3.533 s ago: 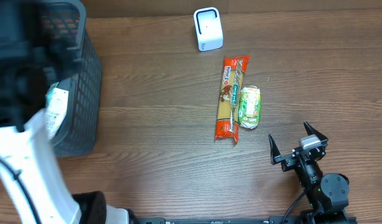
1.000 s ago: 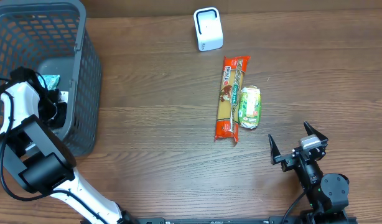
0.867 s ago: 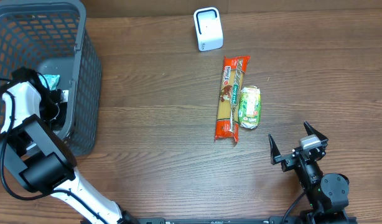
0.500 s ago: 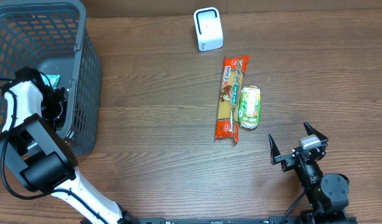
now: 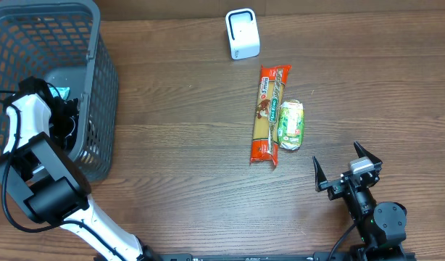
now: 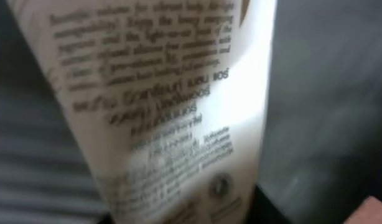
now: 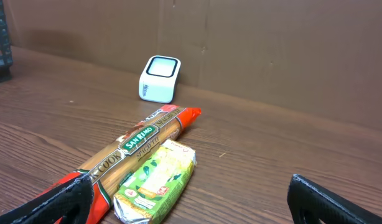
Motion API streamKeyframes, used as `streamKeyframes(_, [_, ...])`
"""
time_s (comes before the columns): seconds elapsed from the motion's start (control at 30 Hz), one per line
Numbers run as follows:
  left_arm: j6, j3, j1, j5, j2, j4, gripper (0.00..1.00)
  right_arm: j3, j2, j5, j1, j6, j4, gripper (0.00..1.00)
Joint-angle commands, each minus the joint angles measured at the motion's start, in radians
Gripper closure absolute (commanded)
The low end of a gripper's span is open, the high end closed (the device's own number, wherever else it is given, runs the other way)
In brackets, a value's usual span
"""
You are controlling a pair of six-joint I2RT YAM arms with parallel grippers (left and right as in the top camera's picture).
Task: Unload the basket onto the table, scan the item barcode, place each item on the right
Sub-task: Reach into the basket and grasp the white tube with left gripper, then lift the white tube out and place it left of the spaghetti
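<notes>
Down in the basket [image 5: 99,87] at the left end of the surface [image 5: 179,152], the left arm [image 5: 27,123] is buried nose-first. Its wrist cam is basically all white pack [image 6: 178,106]: lines of small blurry print, and no barcode I can make out on this face. The pack sits right in front of the left jaws, hard up against the lens. Its long axis runs top to bottom of that view and it narrows toward the bottom. Honestly I can't tell if the left jaws have clamped it or are just around it, because the fingers aren't in shot. The right jaws are wide open and empty, parked at the near right edge well apart from the basket, so this looks like the left arm's job. My guess is the grab gets settled first, then a lift out and a carry to the scanner [image 5: 242,34] at the far edge, well right of the basket. The spaghetti [image 5: 269,112] and green pack [image 5: 290,125] lie touching side by side, nearer the right jaws.
</notes>
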State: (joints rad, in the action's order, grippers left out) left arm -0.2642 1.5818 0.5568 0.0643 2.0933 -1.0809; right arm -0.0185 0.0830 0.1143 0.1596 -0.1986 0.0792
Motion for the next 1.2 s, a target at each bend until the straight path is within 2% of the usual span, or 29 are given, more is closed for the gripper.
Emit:
streamKeyframes(0.0, [0.024,0.023,-0.008,0.060,0.043,-0.018,0.79,0.010,-0.007,-0.009,0.006,-0.001,-0.005,0.00])
streamKeyframes(0.07, [0.056,0.073,-0.008,0.060,0.043,-0.051,0.79,0.010,-0.007,-0.009,0.006,-0.001,-0.005,0.00])
streamKeyframes(0.2, [0.135,0.213,-0.008,0.067,0.043,-0.132,0.88,0.010,-0.007,-0.009,0.006,-0.001,-0.005,0.00])
streamKeyframes(0.3, [0.141,0.379,-0.008,0.106,0.043,-0.229,0.96,0.010,-0.007,-0.009,0.006,0.000,-0.005,0.00])
streamKeyframes(0.4, [0.142,0.503,-0.008,0.179,0.043,-0.291,0.96,0.010,-0.007,-0.009,0.006,0.000,-0.005,0.00])
streamKeyframes(0.7, [0.238,0.940,-0.009,0.478,0.034,-0.406,0.96,0.010,-0.007,-0.009,0.006,-0.001,-0.005,0.00])
streamKeyframes(0.83, [0.279,1.112,-0.014,0.719,0.030,-0.412,0.96,0.010,-0.007,-0.009,0.006,0.000,-0.005,0.00])
streamKeyframes(1.03, [0.348,1.258,-0.063,1.067,0.030,-0.411,0.96,0.010,-0.007,-0.009,0.006,-0.001,-0.005,0.00])
streamKeyframes(1.17, [0.403,1.263,-0.162,1.150,0.031,-0.413,0.96,0.010,-0.007,-0.009,0.006,-0.001,-0.005,0.00])
